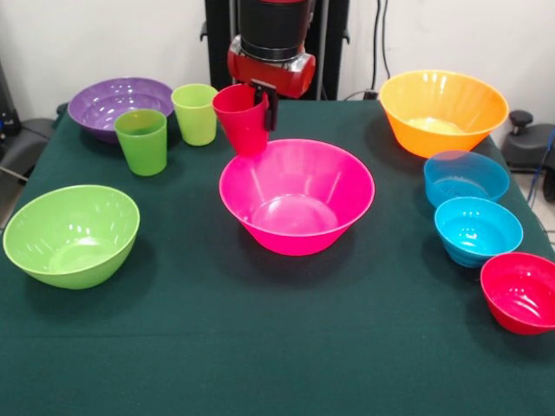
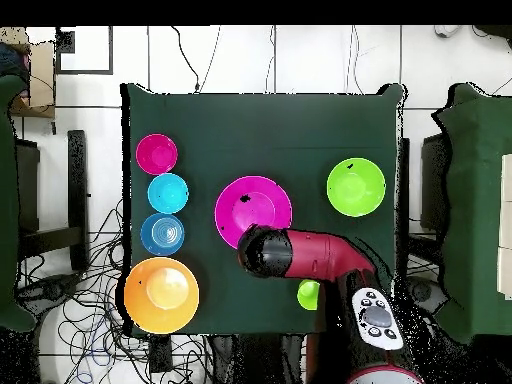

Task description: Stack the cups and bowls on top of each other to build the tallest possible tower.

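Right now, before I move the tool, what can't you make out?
- Overhead view: the arm hides the tool, the red cup, the purple bowl and the darker green cup.
- Front view: the small red bowl is cut off by the right edge.
- Front view: there is a pale patch in the orange bowl; glare or contents, unclear.

Nine vessels are on the green tablecloth (image 1: 260, 347): seven bowls and two cups.

Taking the pink bowl (image 1: 297, 196) at the centre as the landmark, four bowls are large: the pink one itself, the orange bowl (image 1: 443, 111) behind it to the right, the lime-green bowl (image 1: 71, 234) to its left, and the shallow purple bowl (image 1: 117, 106) behind it to the left.

Three are small (all in a row to its right): the translucent blue bowl (image 1: 466, 178), the turquoise bowl (image 1: 478, 230) and the small red bowl (image 1: 522, 292).

Two cups stand behind it to the left: the lime-green cup (image 1: 196, 113) and the green cup (image 1: 142, 141); the red cup is held in the gripper.
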`<control>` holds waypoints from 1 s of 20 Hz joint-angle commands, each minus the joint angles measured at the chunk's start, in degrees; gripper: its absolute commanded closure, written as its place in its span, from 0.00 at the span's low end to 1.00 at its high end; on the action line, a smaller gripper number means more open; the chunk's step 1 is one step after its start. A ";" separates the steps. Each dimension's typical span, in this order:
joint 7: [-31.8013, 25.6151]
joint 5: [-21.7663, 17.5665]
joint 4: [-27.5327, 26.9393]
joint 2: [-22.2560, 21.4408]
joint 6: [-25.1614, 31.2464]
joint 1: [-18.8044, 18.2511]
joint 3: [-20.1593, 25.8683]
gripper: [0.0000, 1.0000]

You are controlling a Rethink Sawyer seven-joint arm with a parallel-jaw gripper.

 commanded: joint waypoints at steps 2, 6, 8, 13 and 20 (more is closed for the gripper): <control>5.36 -1.27 0.72 1.24 -3.73 0.97 -0.42 1.00; 1.93 -2.97 -0.50 1.49 -3.83 -1.50 -0.37 1.00; 0.70 -3.33 -0.77 1.81 -4.05 -2.73 0.01 1.00; 0.04 -4.27 0.07 1.66 -5.23 -3.94 -0.06 1.00; -1.93 -6.51 0.63 1.31 -5.68 -6.93 0.96 1.00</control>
